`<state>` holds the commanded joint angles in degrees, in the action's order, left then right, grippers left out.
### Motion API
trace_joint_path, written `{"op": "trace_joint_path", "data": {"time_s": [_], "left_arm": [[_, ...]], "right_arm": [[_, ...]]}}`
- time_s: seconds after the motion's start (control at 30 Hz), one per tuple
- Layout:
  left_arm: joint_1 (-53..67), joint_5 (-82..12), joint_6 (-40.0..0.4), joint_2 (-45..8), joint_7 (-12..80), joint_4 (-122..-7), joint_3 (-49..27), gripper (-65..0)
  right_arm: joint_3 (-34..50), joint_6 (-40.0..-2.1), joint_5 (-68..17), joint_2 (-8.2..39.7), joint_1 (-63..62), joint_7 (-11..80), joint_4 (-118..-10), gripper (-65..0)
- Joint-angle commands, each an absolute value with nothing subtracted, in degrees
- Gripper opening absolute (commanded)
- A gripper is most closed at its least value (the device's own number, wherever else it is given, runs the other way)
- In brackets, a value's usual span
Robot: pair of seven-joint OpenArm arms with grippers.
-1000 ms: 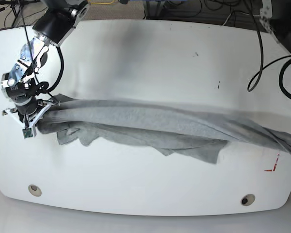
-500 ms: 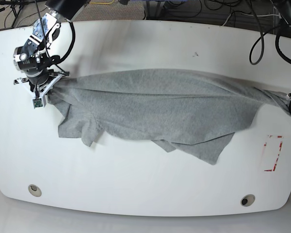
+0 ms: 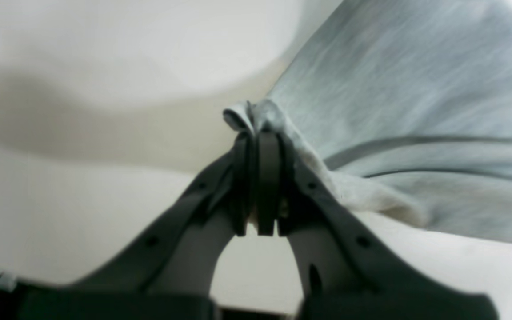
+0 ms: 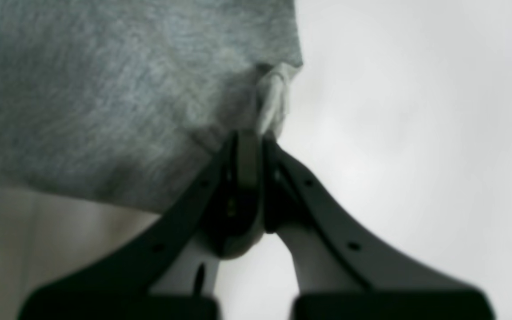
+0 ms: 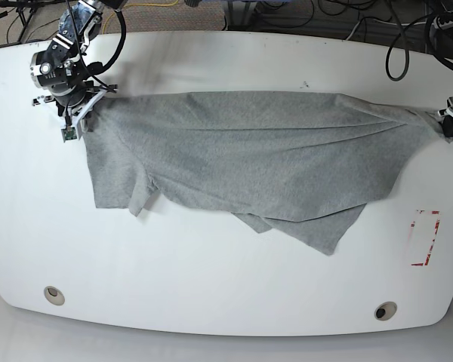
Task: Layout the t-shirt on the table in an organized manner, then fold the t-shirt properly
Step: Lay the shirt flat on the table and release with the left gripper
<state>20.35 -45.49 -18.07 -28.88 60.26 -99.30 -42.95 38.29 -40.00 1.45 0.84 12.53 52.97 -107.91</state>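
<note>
**Reporter:** T-shirt [image 5: 257, 162] stretched across the far half of the white counter [image 5: 211, 294], one corner pinned at each end. Why held that way?

**Editor:** Each arm has a corner. The right tool [image 5: 70, 113], near the counter's far left corner in the base view, is clenched on a bunched edge of grey cloth; its wrist camera shows the black fingers [image 4: 242, 160] pressed together with a fold of fabric poking out above them. The left tool [image 5: 451, 121], at the right edge, looks clamped likewise: its fingers [image 3: 267, 178] meet on a rolled hem.

**Reporter:** And the pull between them?

**Editor:** It draws the upper edge into a fairly straight line, which is likely the point: tension spreads the cloth so it can be laid flat before any fold.

**Reporter:** Is it flat?

**Editor:** Not yet. The near side sags in loose flaps toward the counter's middle, one point drooping short of the red-and-white mark [image 5: 424, 240]. Creases fan out from the left tool's grip. Whether the lettering faces down is hard to say; no print shows.
</note>
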Motion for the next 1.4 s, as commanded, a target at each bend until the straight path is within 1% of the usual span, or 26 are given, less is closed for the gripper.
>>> {"op": "trace_joint_path", "data": {"time_s": [0.07, 0.13, 0.2, 0.23, 0.27, 0.4, 0.53, 0.57, 0.7, 0.77, 0.87, 0.93, 1.0, 1.07, 1.1, 1.17, 1.27, 1.33, 1.4], "left_arm": [[20.7, -43.8, -20.3, -28.9, 60.3, -99.3, -42.9, -65.0], [21.1, -40.1, -24.0, -28.8, 60.3, -99.3, -42.9, -65.0], [21.2, -37.4, -26.2, -28.7, 60.3, -99.3, -42.9, -65.0], [21.6, -34.9, -28.3, -28.5, 60.3, -99.3, -42.9, -65.0], [21.8, -33.5, -29.4, -28.4, 60.3, -99.3, -42.9, -65.0], [22.6, -27.4, -34.8, -26.2, 60.4, -99.2, -43.0, -65.0], [24.2, -22.4, -39.3, -25.0, 60.4, -99.3, -43.0, -65.0], [24.2, -21.7, -40.0, -24.7, 60.4, -99.3, -43.0, -65.0], [24.7, -18.2, -40.0, -23.9, 60.4, -99.3, -42.6, -64.9], [24.7, -17.5, -40.0, -23.9, 60.4, -99.3, -42.5, -62.5], [24.6, -17.3, -40.0, -23.9, 60.4, -99.3, -42.5, -53.5], [24.6, -17.3, -40.0, -23.9, 60.4, -99.3, -42.4, -45.1], [24.5, -17.3, -40.0, -24.0, 60.4, -99.3, -42.4, -34.9], [24.0, -17.3, -40.0, -24.0, 60.4, -99.4, -42.3, -26.2], [23.7, -17.3, -40.0, -24.0, 60.4, -99.4, -42.0, -23.9], [22.9, -17.3, -40.0, -24.4, 60.4, -99.4, -41.1, -21.2], [21.8, -17.7, -40.0, -26.0, 60.5, -99.7, -39.6, -21.1], [20.4, -17.8, -40.0, -26.2, 60.6, -100.3, -39.1, -21.1], [16.7, -18.7, -40.0, -26.2, 62.9, -102.3, -38.2, -21.1]], "right_arm": [[38.3, -40.0, 1.5, 0.8, 13.0, 52.4, -107.9, -64.8], [38.3, -40.0, 1.5, 0.8, 13.1, 52.2, -107.8, -64.8], [38.3, -40.0, 1.6, 0.8, 13.1, 52.2, -107.8, -64.8], [38.3, -40.0, 1.6, 0.8, 13.3, 52.2, -107.8, -64.8], [38.3, -40.0, 1.6, 0.8, 13.5, 52.2, -107.8, -64.8], [38.3, -40.0, 1.4, 0.8, 13.8, 52.1, -107.9, -64.8], [38.3, -40.0, 1.4, 0.8, 13.8, 52.1, -108.1, -64.8], [38.3, -40.0, 1.4, 0.8, 13.8, 52.1, -108.1, -64.8], [38.3, -40.0, 1.4, 0.8, 13.8, 52.1, -108.1, -64.8], [38.3, -40.0, 1.4, 0.7, 13.8, 52.1, -108.1, -64.8], [38.3, -40.0, 1.4, 0.7, 13.6, 52.1, -108.1, -64.8], [38.3, -40.0, 1.4, 0.7, 13.5, 52.1, -108.1, -64.8], [38.3, -40.0, 1.4, 0.7, 13.4, 52.1, -108.0, -64.8], [38.2, -40.0, 1.4, 0.7, 13.4, 52.1, -108.0, -64.8], [38.1, -40.0, 1.4, 0.7, 13.3, 52.1, -108.0, -64.8], [38.0, -40.0, 1.4, 0.7, 13.3, 52.1, -108.0, -64.8], [37.9, -40.0, 1.4, 0.7, 13.2, 52.1, -108.0, -64.8], [37.9, -40.0, 1.4, 0.7, 12.9, 52.1, -108.0, -64.8], [37.9, -40.0, 1.4, 0.3, 12.4, 52.1, -107.9, -64.8]]}}
